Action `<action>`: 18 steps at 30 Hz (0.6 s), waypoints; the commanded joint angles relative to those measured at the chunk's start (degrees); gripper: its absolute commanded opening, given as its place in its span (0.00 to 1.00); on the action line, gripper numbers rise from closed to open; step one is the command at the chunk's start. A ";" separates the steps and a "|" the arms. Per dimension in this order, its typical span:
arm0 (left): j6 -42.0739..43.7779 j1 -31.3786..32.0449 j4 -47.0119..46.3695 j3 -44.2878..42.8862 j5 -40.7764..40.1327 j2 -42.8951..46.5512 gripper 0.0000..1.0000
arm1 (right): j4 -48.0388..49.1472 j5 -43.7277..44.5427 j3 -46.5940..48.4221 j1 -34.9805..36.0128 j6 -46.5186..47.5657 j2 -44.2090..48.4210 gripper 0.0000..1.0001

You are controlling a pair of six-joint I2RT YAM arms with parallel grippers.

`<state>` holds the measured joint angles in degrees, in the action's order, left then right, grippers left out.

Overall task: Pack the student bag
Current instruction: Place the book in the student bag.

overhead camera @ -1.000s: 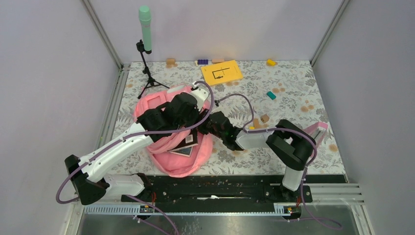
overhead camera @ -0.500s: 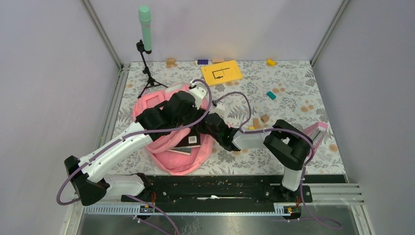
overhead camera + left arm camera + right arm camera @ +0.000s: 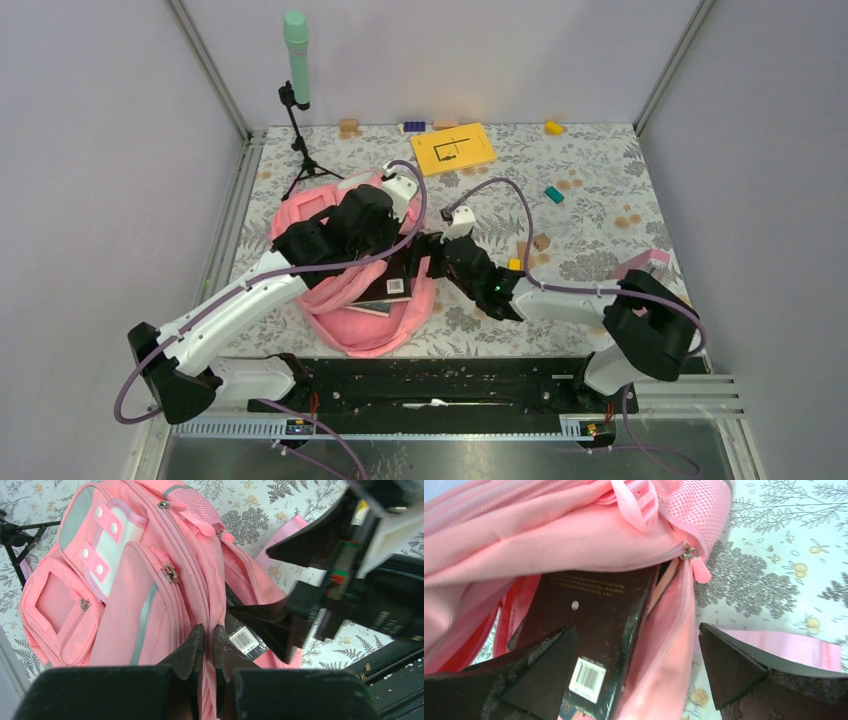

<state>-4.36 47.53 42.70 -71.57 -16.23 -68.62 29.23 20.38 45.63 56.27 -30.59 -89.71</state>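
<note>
3 plain grey-lilac walls (image 3: 90, 150) enclosed a tabletop (image 3: 600, 200) covered in a fern-and-flower print, with a yellow booklet (image 3: 453, 148) and small blocks (image 3: 349, 127) near its far edge. At the tabletop's left-centre lay the student bag (image 3: 375, 330), pink with pale grey strips, its main zip undone and a dark book (image 3: 594, 605) with a barcode label (image 3: 588, 678) in the mouth. The left hand (image 3: 208, 630) pinched the opening's rim; the right hand (image 3: 635, 629) gaped wide at the mouth.

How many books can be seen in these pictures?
2. A yellow book lies at the far side of the table; a dark book sticks out of the bag. More may be hidden inside.
</note>
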 commanded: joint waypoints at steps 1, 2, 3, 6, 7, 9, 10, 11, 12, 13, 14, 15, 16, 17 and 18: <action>1.11 -0.59 -7.46 -0.76 0.08 3.48 0.00 | 0.42 1.15 -4.39 0.42 5.53 7.50 0.98; 1.53 -0.59 -7.45 -0.48 -0.06 3.82 0.00 | -0.36 1.40 -5.18 0.37 6.12 9.24 0.99; 1.93 -0.66 -7.46 -0.05 -0.30 4.15 0.00 | -1.44 1.90 -5.73 0.34 6.73 10.88 0.99; 3.27 -0.91 -7.54 1.54 -1.57 5.32 0.00 | -7.94 4.61 -4.57 -0.15 11.67 14.64 1.00; 3.64 -1.17 -7.41 2.05 -2.09 5.69 0.00 | -12.15 5.67 -2.65 -0.79 13.38 14.72 1.00; 3.78 -2.08 -6.77 3.26 -2.65 6.07 0.00 | -21.82 3.45 2.95 -3.98 15.65 13.63 1.00; 3.22 -2.83 -6.15 3.79 -2.93 6.08 0.00 | -26.41 1.77 6.34 -6.20 15.27 12.39 1.00; 2.12 -3.98 -4.97 3.96 -2.81 5.79 0.00 | -32.02 0.28 9.15 -8.78 14.29 11.56 1.00; 0.94 -5.60 -3.56 4.28 -1.85 5.33 0.00 | -35.46 -1.34 11.76 -11.15 13.75 10.83 1.00; 0.20 -7.13 -2.59 4.82 -0.17 5.18 0.00 | -37.23 -2.94 13.63 -13.56 14.17 10.26 1.00; -0.15 -8.37 -2.39 5.96 1.95 5.40 0.00 | -38.13 -4.04 15.09 -15.14 14.84 9.66 1.00; 0.14 -9.14 -2.79 7.29 4.89 6.00 0.00 | -38.54 -4.52 16.58 -16.32 15.41 8.78 1.00; 0.78 -9.35 -3.48 8.78 7.98 6.96 0.00 | -39.09 -5.54 18.84 -17.52 15.59 7.47 1.00; 1.25 -9.42 -4.46 10.33 10.96 8.32 0.01 | -40.18 -7.09 20.95 -18.75 15.35 5.71 1.00; 1.54 -9.47 -5.45 11.73 13.81 9.72 0.05 | -41.43 -8.50 23.61 -19.95 14.59 3.55 1.00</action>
<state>-4.64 40.40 39.09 -64.40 -9.17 -63.86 -3.27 17.52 61.28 39.97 -17.30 -81.03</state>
